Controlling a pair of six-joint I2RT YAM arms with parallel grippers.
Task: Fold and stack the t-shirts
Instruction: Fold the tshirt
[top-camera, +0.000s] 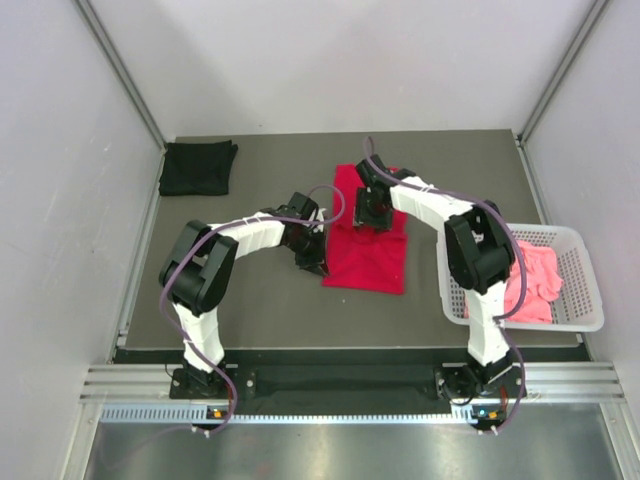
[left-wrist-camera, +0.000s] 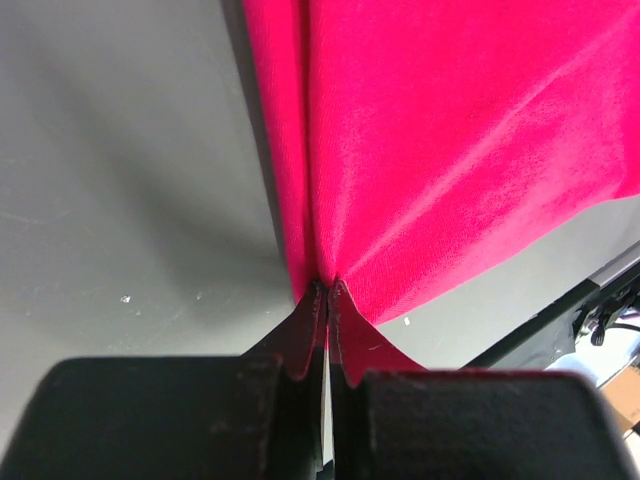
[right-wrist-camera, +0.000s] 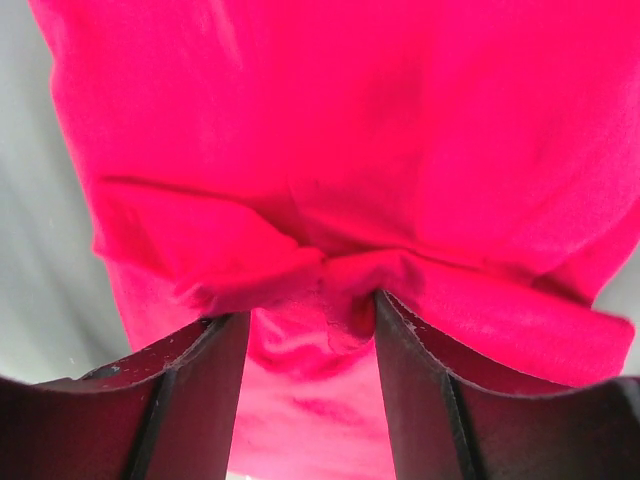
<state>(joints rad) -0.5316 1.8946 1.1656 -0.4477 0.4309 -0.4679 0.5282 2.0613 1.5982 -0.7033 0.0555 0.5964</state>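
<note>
The bright red t-shirt (top-camera: 368, 255) lies partly folded in the middle of the table. My left gripper (top-camera: 315, 262) is at its left edge and is shut on a pinch of the red cloth (left-wrist-camera: 450, 150), the jaws (left-wrist-camera: 327, 287) pressed together on the hem. My right gripper (top-camera: 372, 214) sits on the shirt's far part. Its jaws stand apart (right-wrist-camera: 310, 307), with a bunched fold of red cloth (right-wrist-camera: 350, 130) pushed up between the tips. A black t-shirt (top-camera: 198, 167) lies folded at the back left corner. The salmon pink t-shirt (top-camera: 535, 285) is crumpled in the basket.
A white lattice basket (top-camera: 590, 268) stands at the table's right edge, beside the right arm. The grey table top (top-camera: 260, 300) is bare around the red shirt. Grey walls with metal rails close in the left, right and back.
</note>
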